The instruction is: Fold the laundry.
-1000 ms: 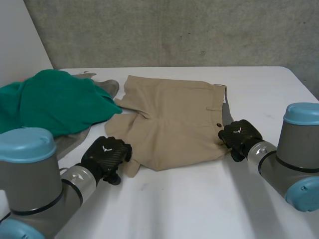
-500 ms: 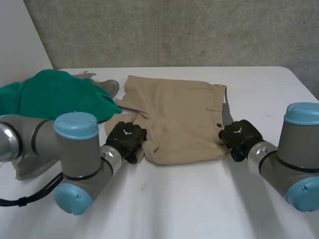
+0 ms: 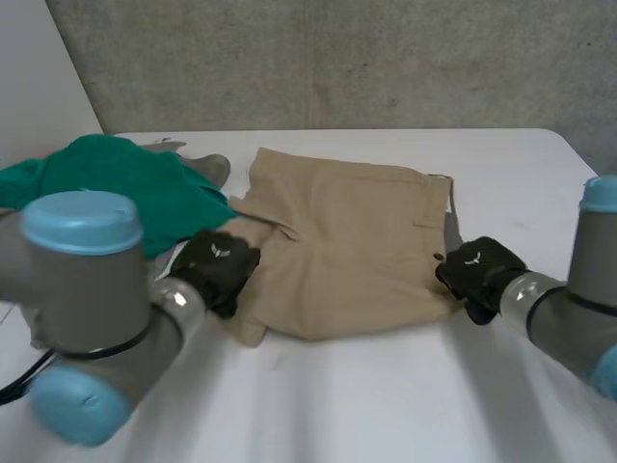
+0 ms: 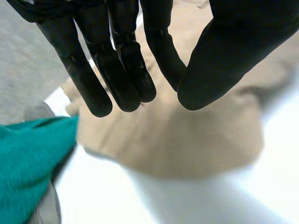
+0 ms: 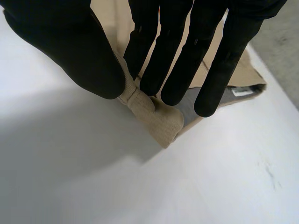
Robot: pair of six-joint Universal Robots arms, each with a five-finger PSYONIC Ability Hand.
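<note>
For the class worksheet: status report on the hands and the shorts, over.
Left hand open, over edge of shorts. Right hand pinches their corner. Shorts lying flat. Green cloth beside left hand.

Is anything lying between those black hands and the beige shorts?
Nothing visible. The right hand pinches the shorts at a waist corner; the left hand hangs open over their other edge. The green cloth lies beside, not between.

The shorts (image 3: 347, 241) are matt woven cloth, the green garment (image 3: 116, 188) perhaps knit, the table (image 3: 386, 405) smooth.
</note>
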